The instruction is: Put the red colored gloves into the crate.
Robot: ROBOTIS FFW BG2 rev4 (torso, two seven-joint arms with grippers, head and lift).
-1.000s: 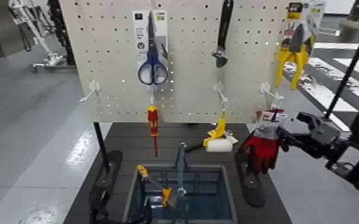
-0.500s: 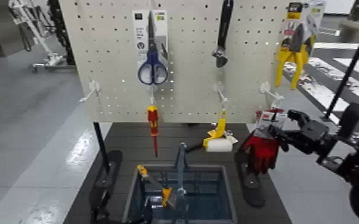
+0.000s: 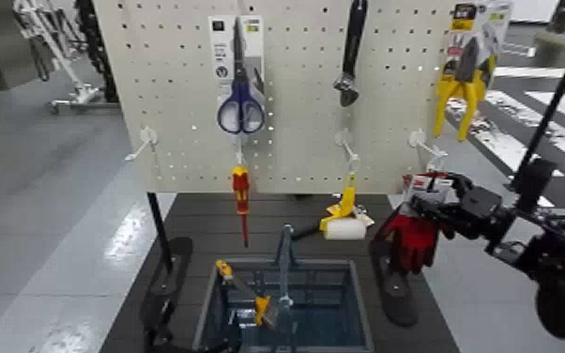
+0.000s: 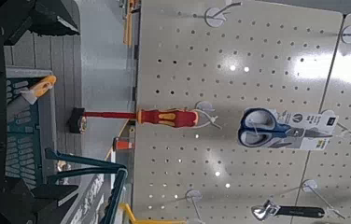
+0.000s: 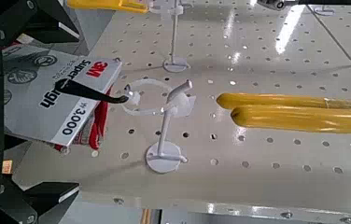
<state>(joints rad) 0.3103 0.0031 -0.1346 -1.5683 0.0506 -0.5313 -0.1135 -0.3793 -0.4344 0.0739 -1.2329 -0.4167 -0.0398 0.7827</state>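
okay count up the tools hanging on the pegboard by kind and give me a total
Scissors: 1
Wrench: 1
Yellow-handled pliers: 1
Red-and-yellow screwdriver: 1
Red gloves, by the right gripper: 1 pair
Yellow-handled paint roller: 1
Total: 6

Glossy grey concrete-like floor (image 3: pixel 52 216) catching pale overhead light, upright cream perforated pegboard panel (image 3: pixel 296 94) with white plastic hooks (image 3: pixel 143 143), dark slatted bench top (image 3: pixel 249 230) below it, white striped floor markings (image 3: pixel 530 122) far right, possibly a wheeled metal stand (image 3: pixel 56 47) far left
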